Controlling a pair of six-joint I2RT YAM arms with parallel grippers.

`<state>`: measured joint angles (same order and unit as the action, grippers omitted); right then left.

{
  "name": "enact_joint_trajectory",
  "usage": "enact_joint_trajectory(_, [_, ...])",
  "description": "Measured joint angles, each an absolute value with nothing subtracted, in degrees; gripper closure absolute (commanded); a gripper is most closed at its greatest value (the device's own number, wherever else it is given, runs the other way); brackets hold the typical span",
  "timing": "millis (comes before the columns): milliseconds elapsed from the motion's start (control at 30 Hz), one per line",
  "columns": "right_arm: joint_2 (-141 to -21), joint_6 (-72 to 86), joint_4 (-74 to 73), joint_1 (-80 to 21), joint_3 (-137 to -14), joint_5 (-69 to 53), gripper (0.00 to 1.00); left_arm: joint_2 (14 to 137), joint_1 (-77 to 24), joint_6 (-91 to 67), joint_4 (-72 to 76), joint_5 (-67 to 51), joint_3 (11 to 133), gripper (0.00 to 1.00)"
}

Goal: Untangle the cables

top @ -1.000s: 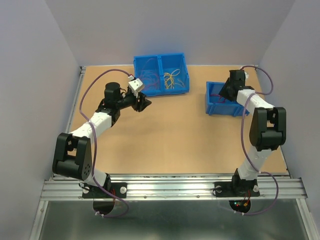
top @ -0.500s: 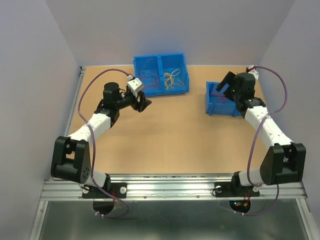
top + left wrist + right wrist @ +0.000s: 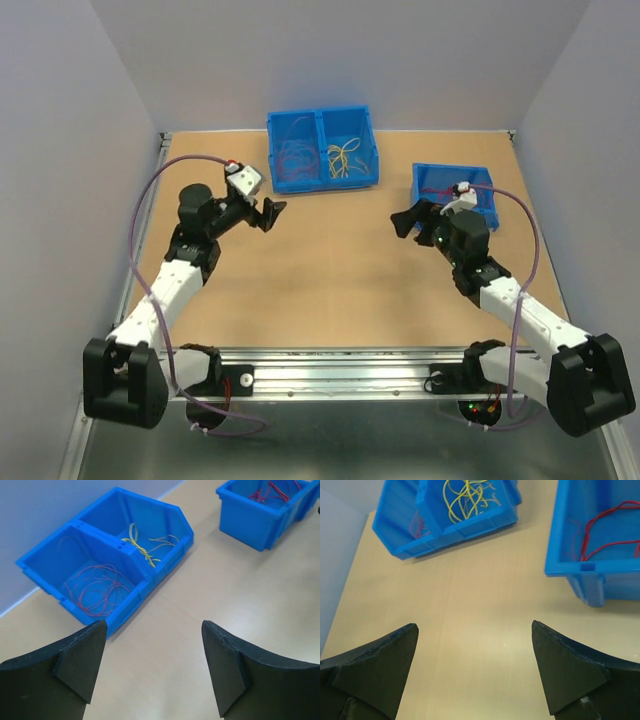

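The cables lie in blue bins at the back of the table. Dark red-brown cables point(image 3: 295, 157) point(image 3: 95, 587) curl in the left compartment of the double bin point(image 3: 320, 120) point(image 3: 165, 515) point(image 3: 470, 527). Yellow cables point(image 3: 343, 157) point(image 3: 142, 547) point(image 3: 462, 495) fill its right compartment. Red cables point(image 3: 436, 190) point(image 3: 270, 491) point(image 3: 607, 530) lie in the single bin point(image 3: 450, 168) point(image 3: 580, 572). My left gripper point(image 3: 269, 214) point(image 3: 154, 625) hangs open over bare table in front of the double bin. My right gripper point(image 3: 408, 222) point(image 3: 474, 625) is open beside the single bin's near left corner, holding nothing.
The tan table point(image 3: 330, 270) is walled by grey panels at the left, back and right. A metal rail point(image 3: 340, 365) with both arm bases runs along the near edge. Mauve arm cables point(image 3: 140, 230) point(image 3: 530, 250) loop beside each arm.
The right arm has drawn back from the bins toward the near side. The right gripper has come out of the single bin. Both grippers' jaws have spread wider.
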<state>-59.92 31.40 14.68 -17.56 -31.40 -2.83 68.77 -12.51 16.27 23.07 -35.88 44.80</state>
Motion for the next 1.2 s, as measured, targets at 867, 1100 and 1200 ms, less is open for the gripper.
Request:
enact_joint_trajectory(867, [-51.27, 14.57, 21.43, -44.77, -31.00, 17.65, 0.00, 10.59, -6.31, 22.76, 14.70, -35.20, 14.46, 0.01])
enact_joint_trajectory(1100, [-37.32, 11.90, 18.41, -44.77, -30.87, 26.61, 0.00, 16.32, -6.28, 23.51, 14.68, -33.76, 14.48, 0.01])
enact_joint_trajectory(1200, [-26.22, 11.09, 19.68, -44.77, -29.23, 30.39, 0.00, 16.95, -6.28, 23.51, 14.72, -32.71, 14.48, 0.01])
